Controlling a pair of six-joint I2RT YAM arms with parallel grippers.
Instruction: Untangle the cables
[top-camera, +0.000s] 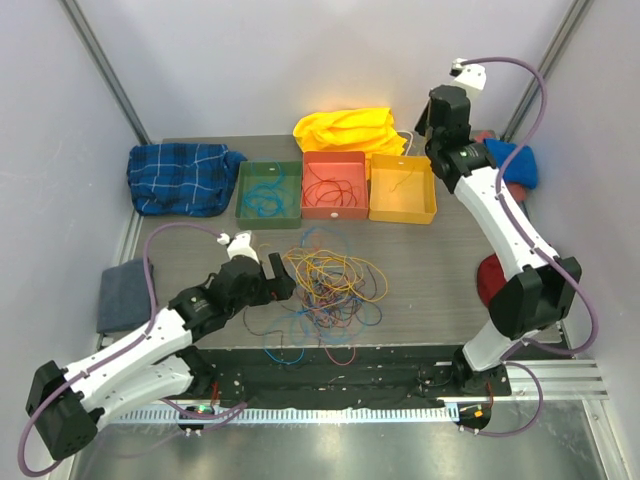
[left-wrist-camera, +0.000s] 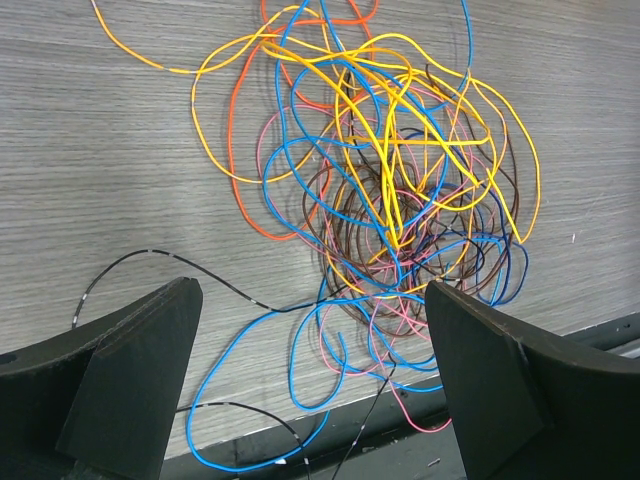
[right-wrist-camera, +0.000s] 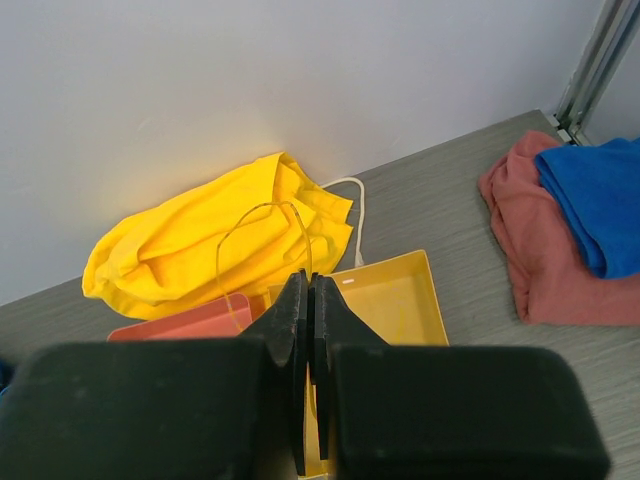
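- The left gripper (left-wrist-camera: 312, 300) is being held wide open and empty near the cables (left-wrist-camera: 390, 200).
- A yellow cable (right-wrist-camera: 219, 260) is being pinched by the right gripper (right-wrist-camera: 308, 285), jaws closed.

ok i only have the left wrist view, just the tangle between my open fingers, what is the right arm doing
observer: the right gripper is shut on a thin yellow wire, above the yellow tray.
operator: any other trays up there
observer: yes, a green tray and a red tray stand to the left of it in one row.
operator: anything in them
observer: bluish strands lie in the green tray, red strands in the red one.
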